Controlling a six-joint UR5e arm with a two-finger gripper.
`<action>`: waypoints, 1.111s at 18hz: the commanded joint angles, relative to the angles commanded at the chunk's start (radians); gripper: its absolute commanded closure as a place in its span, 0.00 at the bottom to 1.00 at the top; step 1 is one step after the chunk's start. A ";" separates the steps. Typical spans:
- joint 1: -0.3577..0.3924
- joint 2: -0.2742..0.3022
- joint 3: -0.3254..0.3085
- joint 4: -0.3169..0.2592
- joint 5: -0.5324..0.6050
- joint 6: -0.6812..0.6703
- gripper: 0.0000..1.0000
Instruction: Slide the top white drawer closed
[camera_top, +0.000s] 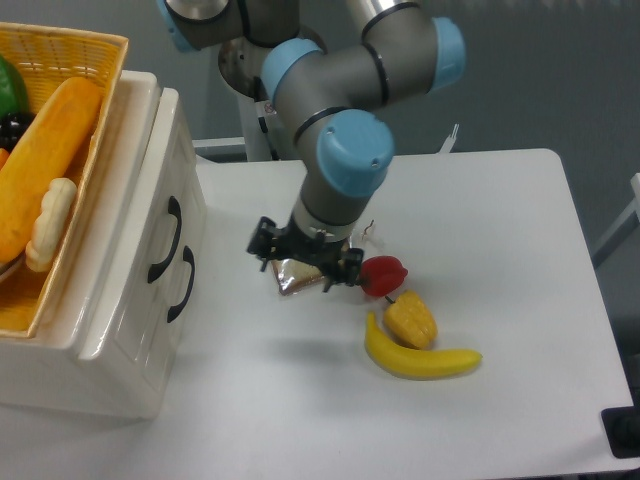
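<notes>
Using the white cabinet (110, 330) at the left of the worktop (480, 220) as landmark. Nearest the camera, well to its right, lie a banana (420, 360), with a yellow pepper (411, 319) touching its upper edge and a red pepper (383, 276) just beyond that. Between these and the cabinet, the claw (305, 262) hangs over a bagged bread slice (296, 277), largely covering it; its fingers stand apart, gripping nothing, well clear of the cabinet. The top white drawer (165, 225) sits flush in the cabinet front, its black handle (168, 240) just above the lower drawer's handle (183, 285). Nothing lies between claw and drawer front. On top of the cabinet a yellow wicker basket (70, 50) holds bread-like pieces; its left side is cut off by the frame, and a green item and a dark item at that edge cannot be identified.
</notes>
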 joint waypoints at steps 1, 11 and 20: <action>0.024 0.000 0.006 0.000 0.015 0.046 0.00; 0.251 0.029 0.018 -0.002 0.146 0.485 0.00; 0.396 0.120 -0.030 -0.049 0.137 0.816 0.00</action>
